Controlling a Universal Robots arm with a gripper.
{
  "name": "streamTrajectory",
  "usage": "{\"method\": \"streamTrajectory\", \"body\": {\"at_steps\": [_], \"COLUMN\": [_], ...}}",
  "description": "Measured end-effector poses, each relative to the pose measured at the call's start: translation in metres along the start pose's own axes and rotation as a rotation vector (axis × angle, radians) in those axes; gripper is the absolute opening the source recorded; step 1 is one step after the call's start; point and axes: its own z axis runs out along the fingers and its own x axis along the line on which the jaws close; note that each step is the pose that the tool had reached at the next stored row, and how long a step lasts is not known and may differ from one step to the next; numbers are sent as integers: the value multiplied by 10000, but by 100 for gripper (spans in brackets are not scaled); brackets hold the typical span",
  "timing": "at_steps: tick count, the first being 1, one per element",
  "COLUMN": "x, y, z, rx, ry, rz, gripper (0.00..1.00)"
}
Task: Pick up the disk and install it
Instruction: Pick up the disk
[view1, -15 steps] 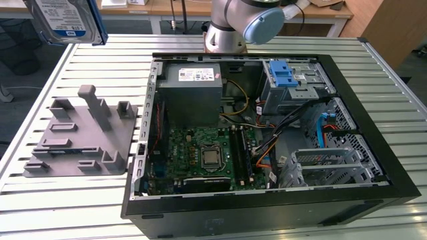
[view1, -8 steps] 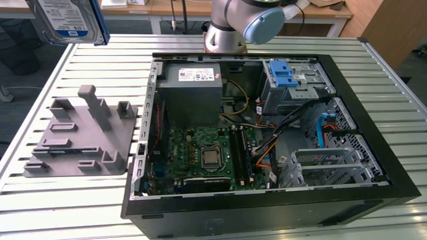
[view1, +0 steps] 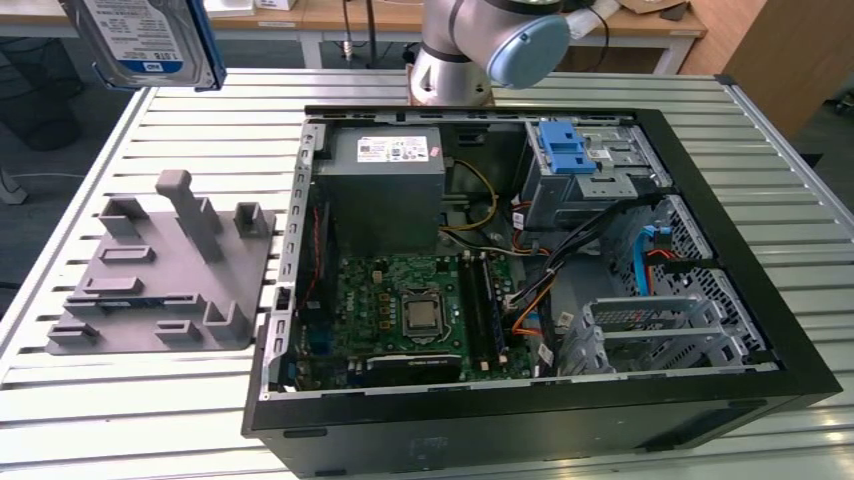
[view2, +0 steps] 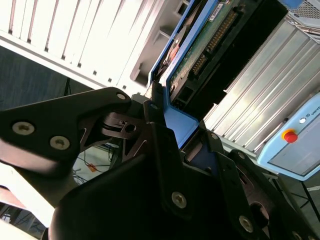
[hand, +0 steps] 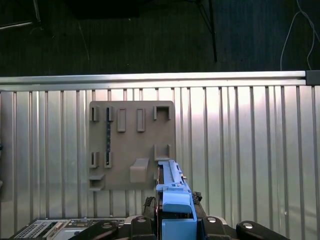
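The computer case (view1: 534, 425) lies on its side on the slatted surface (view1: 147, 400) with the cover off. I judge this is so that its bays can be reached from above, for example the metal drive cage (view1: 594, 175) with the blue latch (view1: 566, 152). Beside the case, on the exterior view's left, stands a grey fixture (view1: 160, 270) with posts and slots, which seems made to keep parts upright for an easy grasp.

The disk (view1: 140, 40) is in the air, high above the surface, near the exterior view's upper left corner and well apart from the case. In the first wrist view it hangs edge-on over the border of the fixture. I think it is held so high to keep it clear of the posts and the case wall.

The claw (view2: 181, 122) is closed on the disk. In the second wrist view its black fingers (view2: 161, 140) pinch the blue side rail from both sides, and the green circuit board side of the disk shows beyond them. The opening is narrow, only as wide as the rail.
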Motion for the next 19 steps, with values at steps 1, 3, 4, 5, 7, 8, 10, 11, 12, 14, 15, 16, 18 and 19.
{"method": "streamTrajectory", "body": {"at_steps": [1, 3, 4, 5, 7, 8, 10, 11, 12, 14, 15, 16, 18, 19], "x": [0, -1, -1, -1, -2, -2, -3, -3, -3, -3, -3, -4, -4, -4], "y": [-8, -22, -31, -40, -54, -59, -71, -77, -82, -90, -94, -98, -107, -111], "z": [0, 0, 0, 0, -1, -1, -1, -1, -1, -1, -1, -1, -2, -1], "rx": [0, 0, 0, 0, 0, 0, 0, -1, -1, 0, -1, 0, 0, 0], "ry": [0, 0, 0, 0, 0, 0, 0, 0, 1, 0, 0, 0, 0, 0], "rz": [-1, 0, -1, 0, 0, 0, 0, 0, 0, 0, 0, 0, 0, 0], "gripper": [36, 36, 36, 36, 36, 36, 36, 36, 36, 36, 36, 36, 36, 36]}}
